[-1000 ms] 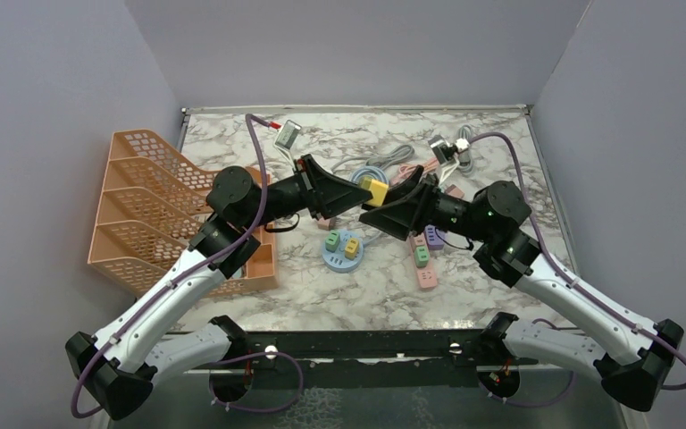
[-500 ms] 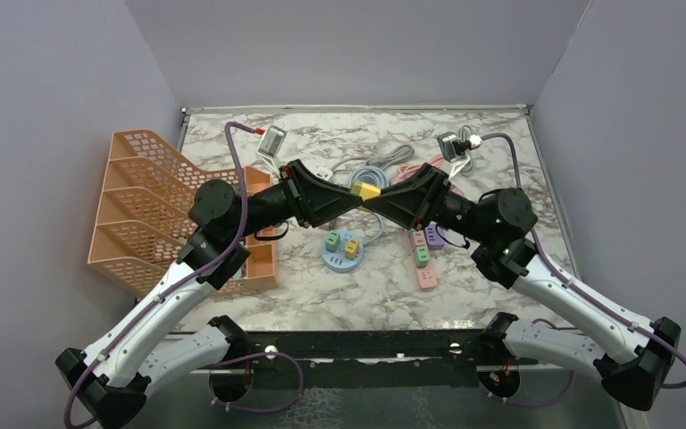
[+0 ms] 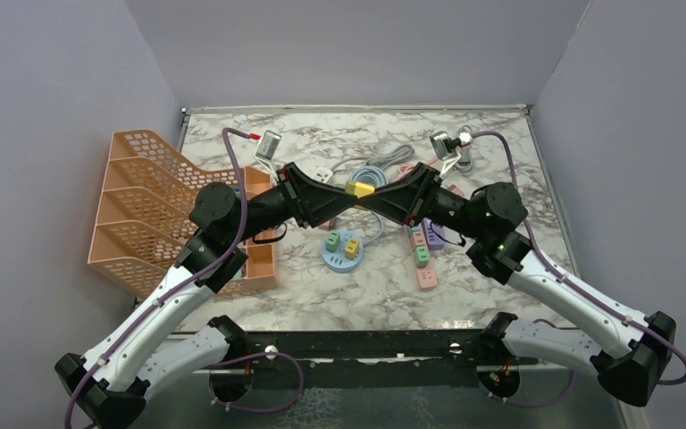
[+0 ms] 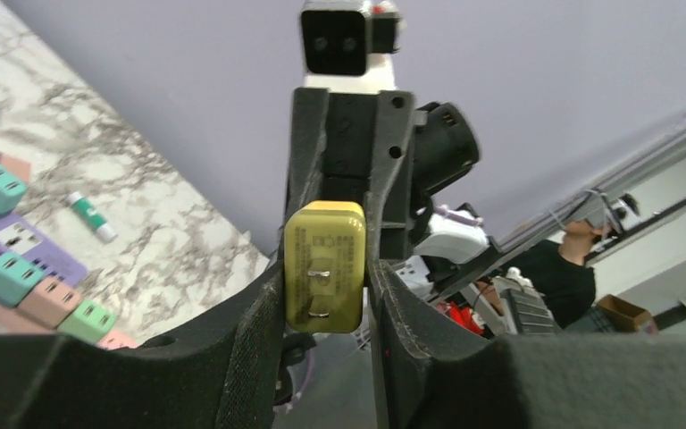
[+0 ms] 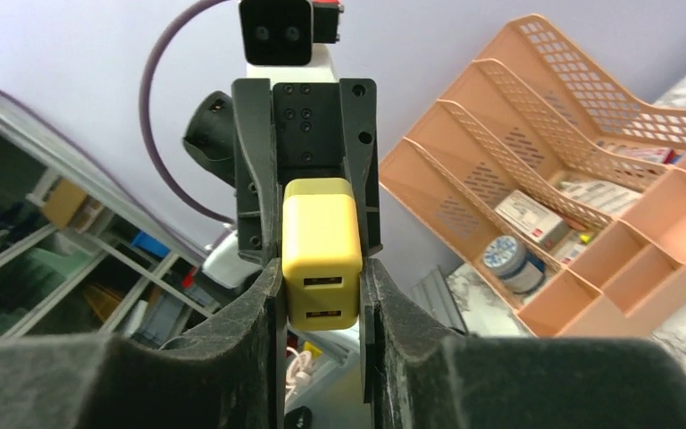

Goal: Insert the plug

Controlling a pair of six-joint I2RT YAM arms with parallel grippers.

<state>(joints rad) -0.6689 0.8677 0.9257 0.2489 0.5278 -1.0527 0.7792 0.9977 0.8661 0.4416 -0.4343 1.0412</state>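
A yellow plug (image 3: 358, 189) hangs in mid-air above the middle of the table, between both grippers, which meet tip to tip. My right gripper (image 3: 365, 196) is shut on the plug (image 5: 322, 255); its two USB ports face the right wrist camera, and both pads press its sides. My left gripper (image 3: 352, 191) surrounds the other end of the plug (image 4: 323, 268), where two metal prongs face the left wrist camera. One left pad touches it and a thin gap shows at the other.
Below the grippers lies a round blue socket hub (image 3: 344, 248) with green and yellow plugs in it. Pink and purple power strips (image 3: 422, 255) lie to its right. Cables (image 3: 384, 165) coil at the back. An orange desk organiser (image 3: 161, 206) stands at the left.
Both arms moved slightly with the plug between them. My right gripper closed on the plug. My left gripper's jaws eased apart slightly.
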